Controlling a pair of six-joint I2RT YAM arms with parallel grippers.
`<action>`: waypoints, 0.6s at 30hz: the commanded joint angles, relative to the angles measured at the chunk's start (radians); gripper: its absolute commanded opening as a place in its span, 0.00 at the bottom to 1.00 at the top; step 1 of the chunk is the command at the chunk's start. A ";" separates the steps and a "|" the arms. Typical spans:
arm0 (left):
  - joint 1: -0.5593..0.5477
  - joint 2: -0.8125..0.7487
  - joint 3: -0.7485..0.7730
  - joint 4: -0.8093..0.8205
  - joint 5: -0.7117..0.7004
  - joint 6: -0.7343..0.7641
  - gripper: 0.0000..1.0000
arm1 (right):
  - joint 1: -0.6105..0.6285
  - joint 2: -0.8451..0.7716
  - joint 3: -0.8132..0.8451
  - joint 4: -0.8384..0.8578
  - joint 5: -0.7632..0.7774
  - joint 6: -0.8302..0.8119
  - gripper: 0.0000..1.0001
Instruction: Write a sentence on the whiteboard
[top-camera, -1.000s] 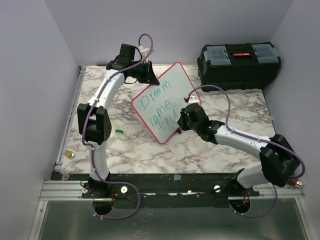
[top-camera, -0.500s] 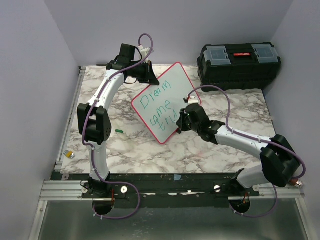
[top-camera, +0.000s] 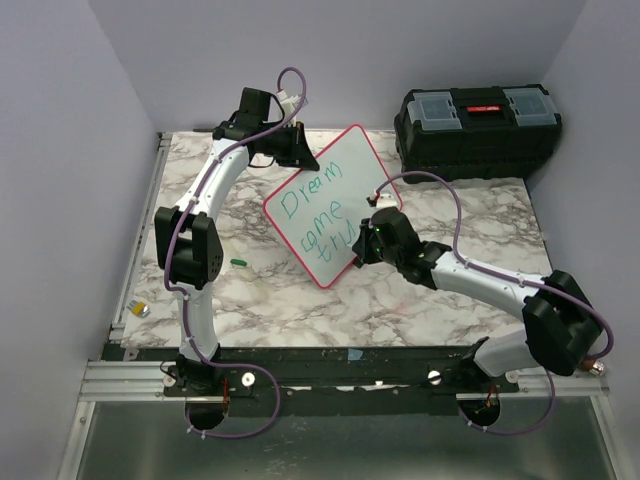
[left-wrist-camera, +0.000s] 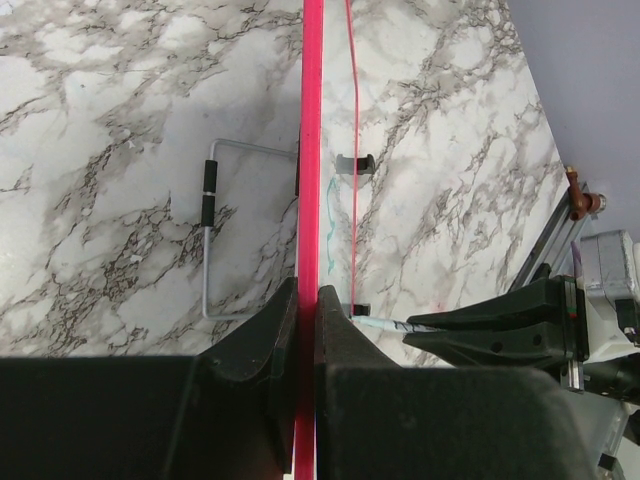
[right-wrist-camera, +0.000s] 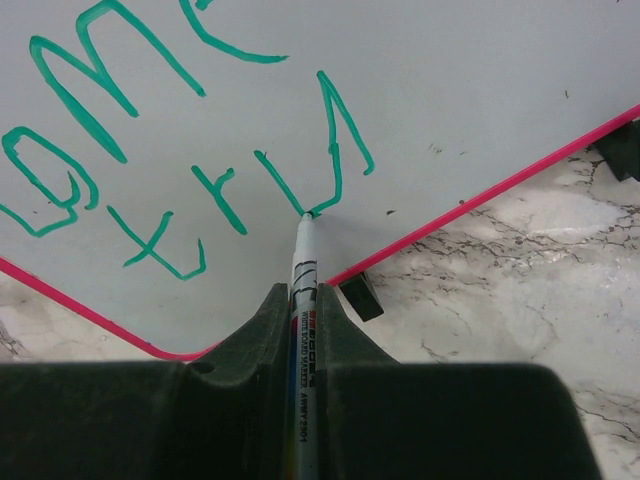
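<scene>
The whiteboard (top-camera: 340, 175), white with a red-pink rim, stands tilted on the marble table. My left gripper (top-camera: 298, 152) is shut on its rim (left-wrist-camera: 311, 150) at the middle of the upper-left side, with the fingertips (left-wrist-camera: 282, 310) pinching the edge. The sentence (top-camera: 315, 215) in green reads "Dream come tru" and shows large in the right wrist view (right-wrist-camera: 150, 200). My right gripper (top-camera: 366, 238) is shut on a white whiteboard marker (right-wrist-camera: 303, 275). The marker's tip touches the board at the bottom of the last stroke, near the lower rim (right-wrist-camera: 480, 195).
A black toolbox (top-camera: 478, 125) sits at the back right. A green marker cap (top-camera: 238, 262) lies on the table left of the board. A small yellow-and-silver object (top-camera: 140, 309) lies at the left edge. The board's wire stand (left-wrist-camera: 205, 240) rests on the table.
My right gripper has shifted slightly toward the front along the board with the marker, lengthening the last green letter. The left gripper and the board have stayed put.
</scene>
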 joint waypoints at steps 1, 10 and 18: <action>-0.023 -0.022 -0.015 -0.030 -0.045 0.041 0.00 | 0.011 -0.037 0.045 -0.056 -0.017 -0.011 0.01; -0.023 -0.022 -0.012 -0.030 -0.045 0.041 0.00 | 0.008 -0.081 0.112 -0.100 0.068 -0.051 0.01; -0.023 -0.025 -0.016 -0.030 -0.045 0.043 0.00 | -0.049 -0.019 0.140 -0.084 0.071 -0.067 0.01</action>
